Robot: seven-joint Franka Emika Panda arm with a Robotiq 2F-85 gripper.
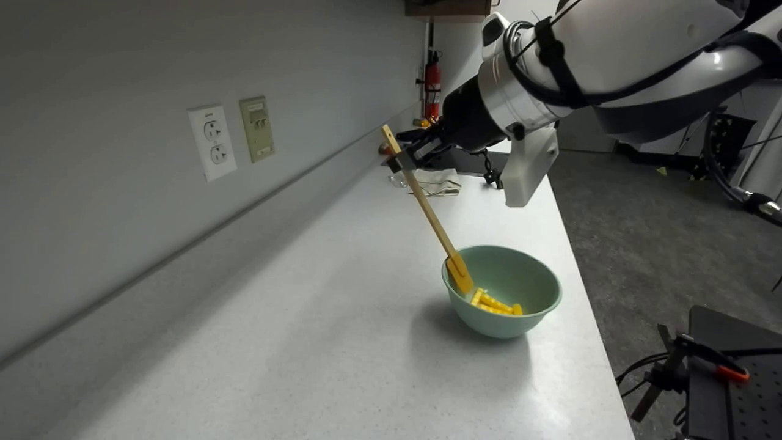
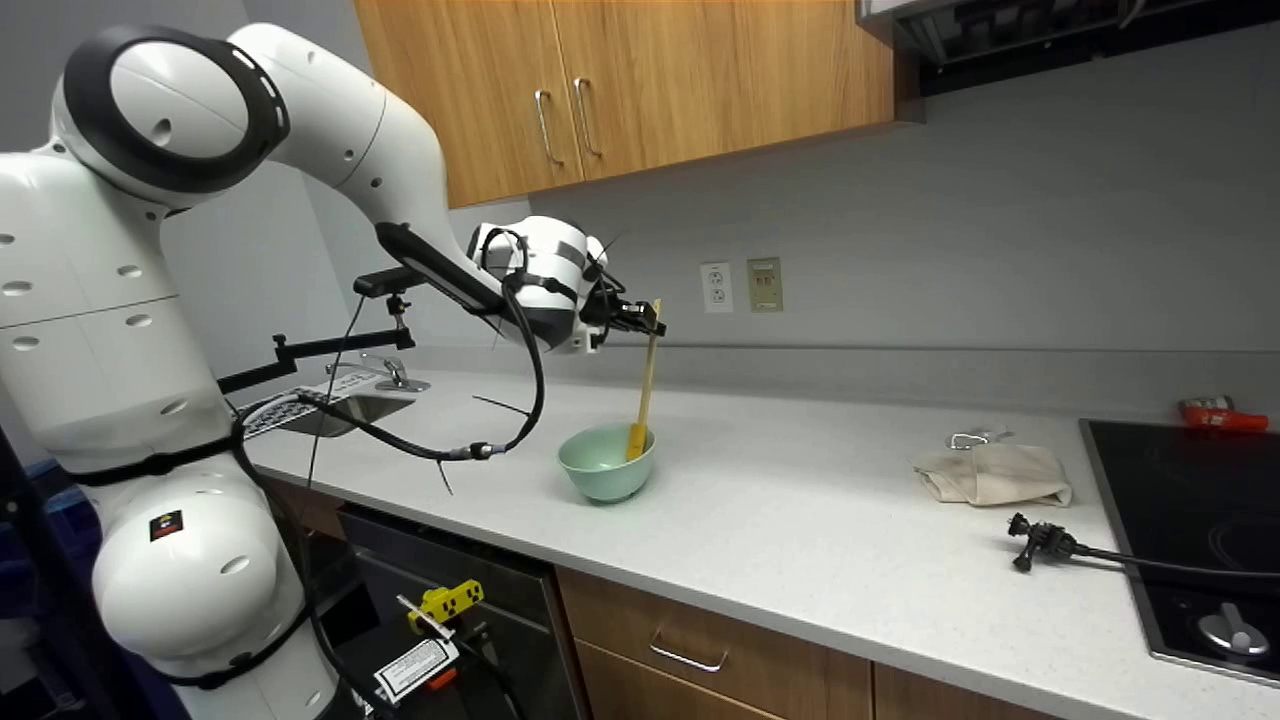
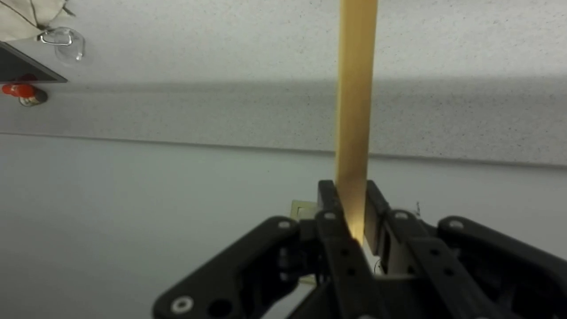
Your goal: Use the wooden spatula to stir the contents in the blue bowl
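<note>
In an exterior view, a white outlet (image 1: 212, 142) is on the wall (image 1: 122, 73), with a beige switch plate (image 1: 257, 128) beside it, between two and three o'clock. Next, the gripper (image 1: 403, 161) is clamped on the wooden spatula (image 1: 431, 211) near the top of its handle; in the wrist view the fingers (image 3: 327, 195) grip it from both sides. The spatula tilts, handle toward eleven o'clock, blade inside the blue bowl (image 1: 498, 327) between nine and ten. Yellow contents (image 1: 492, 304) lie toward the bowl's six o'clock, beside the blade; I cannot tell whether they touch. Farthest right, the white arm (image 1: 647, 49) extends toward two o'clock.
</note>
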